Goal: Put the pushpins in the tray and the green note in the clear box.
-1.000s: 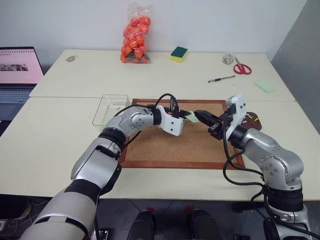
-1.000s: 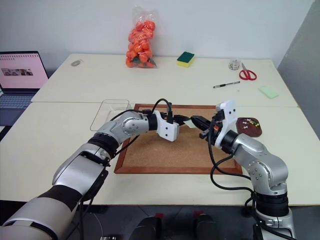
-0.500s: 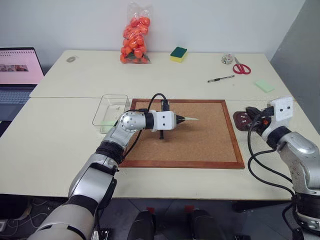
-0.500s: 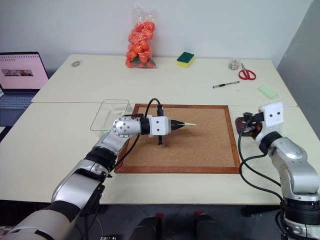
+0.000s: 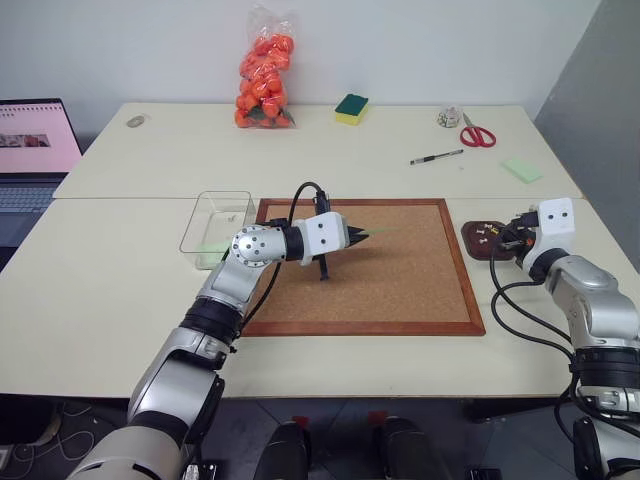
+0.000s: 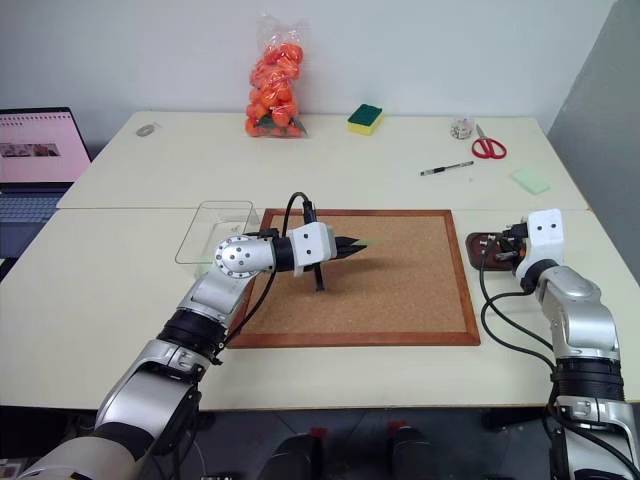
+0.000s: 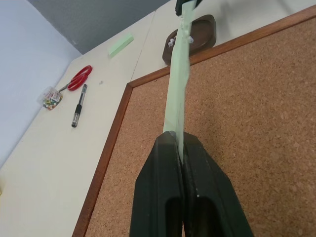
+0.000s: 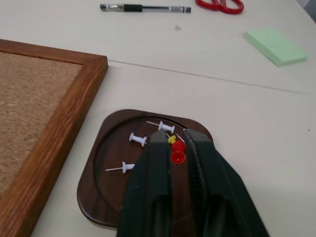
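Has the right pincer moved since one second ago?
Yes. The right pincer has left the middle of the cork board and gone to the robot's right; it now sits over the tray.

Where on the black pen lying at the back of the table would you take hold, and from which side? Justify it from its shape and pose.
Grip the pen around the middle of its barrel, coming from straight above. It lies flat on the table with bare surface around it and the scissors just beyond one end, so fingers set across its narrow width can probably close without slipping along it.
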Controlling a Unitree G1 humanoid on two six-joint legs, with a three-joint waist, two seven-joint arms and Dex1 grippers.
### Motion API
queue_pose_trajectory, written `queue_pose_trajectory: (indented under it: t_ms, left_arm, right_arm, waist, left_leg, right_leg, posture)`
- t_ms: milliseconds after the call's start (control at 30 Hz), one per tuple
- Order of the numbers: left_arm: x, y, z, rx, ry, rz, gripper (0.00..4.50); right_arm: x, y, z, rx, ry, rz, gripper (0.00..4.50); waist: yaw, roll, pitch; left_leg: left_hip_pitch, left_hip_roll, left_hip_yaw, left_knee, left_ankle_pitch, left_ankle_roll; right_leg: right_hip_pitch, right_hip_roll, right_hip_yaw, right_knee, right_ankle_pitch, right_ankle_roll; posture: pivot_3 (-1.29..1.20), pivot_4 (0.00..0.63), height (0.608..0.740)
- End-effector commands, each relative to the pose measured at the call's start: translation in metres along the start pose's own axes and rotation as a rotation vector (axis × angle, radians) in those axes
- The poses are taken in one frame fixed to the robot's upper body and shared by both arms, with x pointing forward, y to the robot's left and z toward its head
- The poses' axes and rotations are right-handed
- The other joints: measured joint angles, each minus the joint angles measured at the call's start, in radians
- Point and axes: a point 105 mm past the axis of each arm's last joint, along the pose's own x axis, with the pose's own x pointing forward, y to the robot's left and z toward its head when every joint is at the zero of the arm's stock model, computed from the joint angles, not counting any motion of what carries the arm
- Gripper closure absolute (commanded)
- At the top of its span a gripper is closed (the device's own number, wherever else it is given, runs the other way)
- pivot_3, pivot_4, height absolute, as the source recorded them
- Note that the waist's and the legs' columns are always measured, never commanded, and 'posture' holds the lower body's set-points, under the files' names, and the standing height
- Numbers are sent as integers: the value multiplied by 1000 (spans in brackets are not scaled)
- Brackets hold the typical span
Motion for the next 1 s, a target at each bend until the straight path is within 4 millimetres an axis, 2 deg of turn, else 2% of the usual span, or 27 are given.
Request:
queue_pose_trajectory:
  t_ms: [33, 233, 367, 433, 500, 667, 800, 900, 1000]
  left_arm:
    - [-8, 13, 11, 3, -32, 56, 4500]
    - [-11, 16, 11, -18, -26, 77, 4500]
    - [-12, 17, 11, -22, -21, 82, 4500]
    - [-12, 20, 11, -35, -21, 96, 4500]
    - [-17, 27, 11, -69, -20, 137, 4500]
    - [-43, 51, 5, -177, 37, 286, 4500]
    - [-81, 77, -8, -255, 137, 470, 4500]
    - [-108, 91, -16, -295, 211, 596, 4500]
    - [-129, 94, -22, -322, 283, 670, 4500]
  right_arm:
    - [3, -4, 19, 18, -71, -10, 2760]
    - [1, -1, 27, 63, -99, 16, 1509]
    - [-5, 3, 32, 52, -116, 45, 495]
    - [-10, 6, 35, 37, -129, 67, 114]
    - [-19, 17, 44, 0, -163, 133, 47]
    - [-56, 82, 74, 38, -254, 522, 47]
    - [-80, 131, 100, 9, -270, 814, 47]
    - [-91, 160, 108, -60, -251, 974, 47]
    - [-95, 179, 115, -127, -250, 1073, 47]
  waist:
    - [-1, 0, 0]
    - [0, 0, 0]
    - [-1, 0, 0]
    - [0, 0, 0]
    - [0, 0, 0]
    - [-9, 0, 0]
    - [-12, 0, 0]
    - [-12, 0, 0]
    - [-6, 0, 0]
  left_leg:
    - [0, 0, 0, 0, 0, 0]
    - [0, 0, 0, 0, 0, 0]
    - [0, 0, 0, 0, 0, 0]
    - [0, 0, 0, 0, 0, 0]
    - [0, 0, 0, 0, 0, 0]
    - [0, 1, 0, 0, 0, 0]
    - [1, 2, -1, 0, 0, 0]
    - [1, 1, -2, 0, 0, 0]
    - [1, 1, -3, 0, 0, 0]
  right_leg:
    - [0, 0, 0, 0, 0, 0]
    - [0, 0, 0, 1, 0, 0]
    - [0, 0, 0, 1, 0, 0]
    - [0, 0, 0, 1, 0, 0]
    - [0, 0, 0, 1, 0, 0]
    - [-1, 0, 0, 1, 0, 0]
    - [0, 1, 0, 2, 0, 0]
    - [0, 1, -1, 2, 0, 0]
    - [0, 1, -2, 2, 0, 0]
  posture:
    - [0, 150, 740]
    - [0, 150, 740]
    - [0, 150, 740]
    - [0, 150, 740]
    - [0, 150, 740]
    - [0, 150, 740]
    - [0, 150, 740]
    - [0, 150, 740]
    - [0, 150, 740]
